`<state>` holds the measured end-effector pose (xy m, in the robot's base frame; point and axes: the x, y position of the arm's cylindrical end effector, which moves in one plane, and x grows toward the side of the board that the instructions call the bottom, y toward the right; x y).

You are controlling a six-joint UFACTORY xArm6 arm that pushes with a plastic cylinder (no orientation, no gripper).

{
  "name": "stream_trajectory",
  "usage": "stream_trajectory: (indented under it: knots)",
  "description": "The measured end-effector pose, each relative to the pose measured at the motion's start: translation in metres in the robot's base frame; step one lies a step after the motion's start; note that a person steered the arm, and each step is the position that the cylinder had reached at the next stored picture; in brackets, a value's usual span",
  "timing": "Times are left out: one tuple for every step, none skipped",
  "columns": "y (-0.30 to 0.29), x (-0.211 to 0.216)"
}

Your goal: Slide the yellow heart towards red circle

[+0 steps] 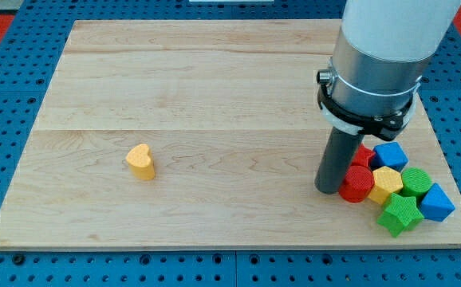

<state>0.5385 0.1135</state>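
Observation:
The yellow heart [140, 161] lies alone on the wooden board [214, 88], left of centre and towards the view's bottom. The red circle [357, 182] sits at the left edge of a cluster of blocks at the view's lower right. My tip [327, 190] stands on the board right beside the red circle, touching or nearly touching its left side. The tip is far to the right of the yellow heart.
The cluster by the red circle holds a second red block [364, 155], a blue block [390, 155], a yellow block [387, 183], a green cylinder [415, 182], a green star [399, 214] and another blue block [436, 202]. The board's right edge is close behind them.

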Motion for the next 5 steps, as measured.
stream_trajectory:
  knots:
    - [-0.038,0.0]
    - [-0.081,-0.017]
    - [-0.098,-0.053]
    - [-0.125,-0.09]
    - [-0.186,-0.112]
